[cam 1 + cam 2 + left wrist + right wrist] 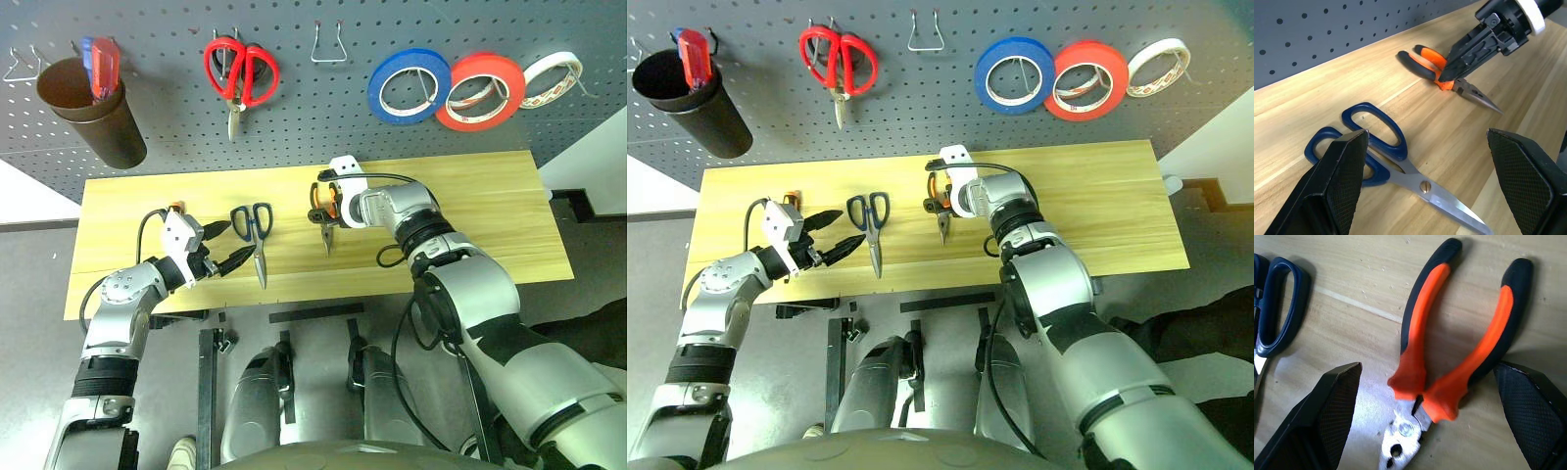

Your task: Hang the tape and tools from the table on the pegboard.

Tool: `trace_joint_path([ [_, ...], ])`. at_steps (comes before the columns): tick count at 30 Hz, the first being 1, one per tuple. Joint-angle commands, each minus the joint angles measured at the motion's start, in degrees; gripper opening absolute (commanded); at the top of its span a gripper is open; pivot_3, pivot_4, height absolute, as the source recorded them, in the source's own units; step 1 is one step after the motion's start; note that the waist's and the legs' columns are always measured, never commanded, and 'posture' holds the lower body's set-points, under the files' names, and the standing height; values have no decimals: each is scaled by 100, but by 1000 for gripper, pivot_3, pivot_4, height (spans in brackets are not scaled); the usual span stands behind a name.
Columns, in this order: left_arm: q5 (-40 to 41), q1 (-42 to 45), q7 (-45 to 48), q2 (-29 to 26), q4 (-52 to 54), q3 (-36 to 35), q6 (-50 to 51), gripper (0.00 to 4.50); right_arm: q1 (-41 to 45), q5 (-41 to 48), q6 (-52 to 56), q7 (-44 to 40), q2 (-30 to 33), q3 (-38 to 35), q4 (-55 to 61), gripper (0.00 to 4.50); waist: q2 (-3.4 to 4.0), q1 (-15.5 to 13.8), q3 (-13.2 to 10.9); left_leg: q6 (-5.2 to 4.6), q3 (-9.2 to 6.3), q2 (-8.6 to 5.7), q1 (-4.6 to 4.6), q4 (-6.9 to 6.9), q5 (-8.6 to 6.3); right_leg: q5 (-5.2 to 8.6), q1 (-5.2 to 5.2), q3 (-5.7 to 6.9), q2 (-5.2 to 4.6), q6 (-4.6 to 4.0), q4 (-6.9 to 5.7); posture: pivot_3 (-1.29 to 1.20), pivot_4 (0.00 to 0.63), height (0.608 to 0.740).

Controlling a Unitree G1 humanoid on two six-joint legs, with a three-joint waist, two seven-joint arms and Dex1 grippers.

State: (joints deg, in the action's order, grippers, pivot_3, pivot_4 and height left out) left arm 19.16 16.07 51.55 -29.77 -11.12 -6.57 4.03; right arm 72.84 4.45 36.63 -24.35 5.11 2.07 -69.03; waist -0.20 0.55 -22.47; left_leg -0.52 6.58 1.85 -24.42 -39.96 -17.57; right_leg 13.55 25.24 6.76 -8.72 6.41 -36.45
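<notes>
Your right pincer [1425, 416] spread wide astride the orange pliers [1459, 333] on the counter [470, 215], your left pincer [1425, 181] wide open, empty, beside the blue scissors [1376, 147].

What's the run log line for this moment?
left gripper: open by scissors | right gripper: open over pliers | tape: hung

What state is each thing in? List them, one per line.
Pliers: flat on table, handles spread.
Blue scissors: flat on table, closed.
Blue tape: hung on pegboard.
Red scissors: hung, closed.
Left gripper: open, empty.
Right gripper: open, straddling pliers.
</notes>
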Motion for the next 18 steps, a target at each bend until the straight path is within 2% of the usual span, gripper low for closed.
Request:
trace_joint_path([
  [1,38,-189,-111,-79,319,-163,-38,4036,55,-296,-234,78,-142,145,-147,4460,1,0,0,0,0,0,0,0,0,0,0,0,0,0,0,172,462,740],
  [6,60,-288,-180,-104,407,-213,-23,4036,14,-670,-345,86,-223,389,-245,4460,1,2,-1,1,4,2,2,1,0,0,0,0,0,0,0,185,456,740],
  [9,53,-287,-223,-97,399,-219,-51,4036,9,-785,-331,74,-235,434,-267,3865,1,-8,-1,2,5,3,2,1,1,0,0,0,1,1,0,193,446,740],
  [14,61,-308,-268,-88,394,-250,-103,4036,82,-888,-335,43,-241,420,-279,2278,1,-13,0,3,10,3,2,4,1,1,1,0,1,1,2,202,428,740],
  [15,65,-317,-273,-85,392,-257,-117,4036,93,-906,-343,42,-238,422,-281,2079,1,-13,0,3,10,3,2,5,1,1,1,0,1,1,2,203,424,740],
  [18,124,-375,-260,-71,432,-283,-151,4036,143,-948,-344,-97,-197,455,-253,2077,1,-17,0,4,14,4,2,7,2,1,3,0,1,1,3,203,413,740],
])
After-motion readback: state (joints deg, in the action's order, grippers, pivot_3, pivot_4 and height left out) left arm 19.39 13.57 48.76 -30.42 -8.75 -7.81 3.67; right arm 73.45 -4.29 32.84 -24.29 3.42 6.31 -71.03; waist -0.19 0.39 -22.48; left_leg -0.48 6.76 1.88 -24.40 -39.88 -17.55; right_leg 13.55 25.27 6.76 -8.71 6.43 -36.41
